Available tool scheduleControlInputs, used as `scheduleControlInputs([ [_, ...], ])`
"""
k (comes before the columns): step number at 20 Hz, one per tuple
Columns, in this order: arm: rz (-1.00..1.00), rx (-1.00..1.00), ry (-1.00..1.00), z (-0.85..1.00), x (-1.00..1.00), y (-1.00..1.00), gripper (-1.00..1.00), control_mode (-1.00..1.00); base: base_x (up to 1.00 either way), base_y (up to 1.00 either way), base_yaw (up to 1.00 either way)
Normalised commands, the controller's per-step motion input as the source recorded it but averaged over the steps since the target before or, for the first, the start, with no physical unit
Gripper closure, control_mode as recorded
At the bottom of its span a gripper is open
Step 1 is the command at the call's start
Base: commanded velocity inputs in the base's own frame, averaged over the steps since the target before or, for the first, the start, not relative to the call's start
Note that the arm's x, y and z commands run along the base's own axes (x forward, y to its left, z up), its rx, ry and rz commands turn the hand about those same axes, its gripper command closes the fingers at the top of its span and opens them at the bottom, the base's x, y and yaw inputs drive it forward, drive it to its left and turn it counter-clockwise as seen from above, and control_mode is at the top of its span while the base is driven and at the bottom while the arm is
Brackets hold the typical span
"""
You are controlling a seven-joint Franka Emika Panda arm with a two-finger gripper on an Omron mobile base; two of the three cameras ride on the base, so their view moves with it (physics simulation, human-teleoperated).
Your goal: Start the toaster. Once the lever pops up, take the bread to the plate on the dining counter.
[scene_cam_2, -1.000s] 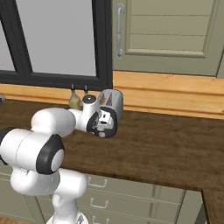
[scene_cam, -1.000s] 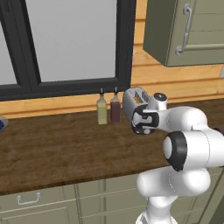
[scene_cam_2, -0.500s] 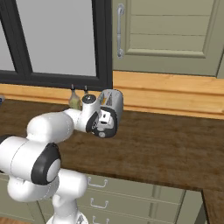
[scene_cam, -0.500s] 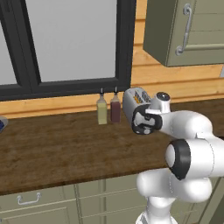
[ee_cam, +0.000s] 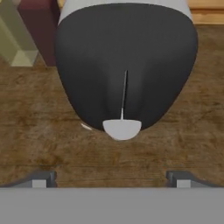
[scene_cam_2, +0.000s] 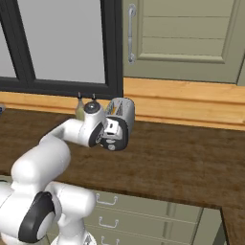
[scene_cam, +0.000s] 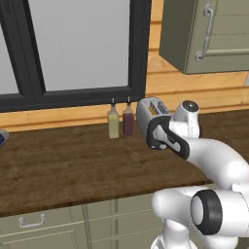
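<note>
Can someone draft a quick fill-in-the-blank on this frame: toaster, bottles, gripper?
1. The toaster stands on a dark wood counter below the ____.
2. Beside the toaster stand ____ small bottles.
3. The toaster's black end panel bears a small grey ____ at the end of a thin slot.
4. The gripper faces that panel with its jaws ____.

Missing words: window; two; lever; open

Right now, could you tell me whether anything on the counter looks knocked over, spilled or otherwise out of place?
Nothing stands out. The toaster sits upright on the counter, with two bottles standing upright beside it below the window. The hand is open in front of the toaster's lever, touching nothing.
</note>
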Motion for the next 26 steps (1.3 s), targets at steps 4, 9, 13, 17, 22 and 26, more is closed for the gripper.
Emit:
scheduleControlInputs([
  [4, 0.00, 0.00, -0.02, 0.47, -0.13, 0.04, -1.00, -1.00, 0.00, 0.00, 0.00],
  [9, 0.00, 0.02, -0.02, 0.54, -0.07, 0.00, -1.00, -1.00, 0.00, 0.00, 0.00],
  [13, 0.00, 0.00, -0.13, 0.47, -0.07, 0.02, -1.00, -1.00, 0.00, 0.00, 0.00],
  [17, 0.00, 0.00, -0.07, 0.20, -0.01, 0.05, -1.00, -1.00, 0.00, 0.00, 0.00],
  [22, 0.00, 0.00, -0.03, 0.23, -0.04, 0.03, -1.00, -1.00, 0.00, 0.00, 0.00],
  [26, 0.00, 0.00, -0.04, 0.19, -0.01, 0.06, -1.00, -1.00, 0.00, 0.00, 0.00],
])
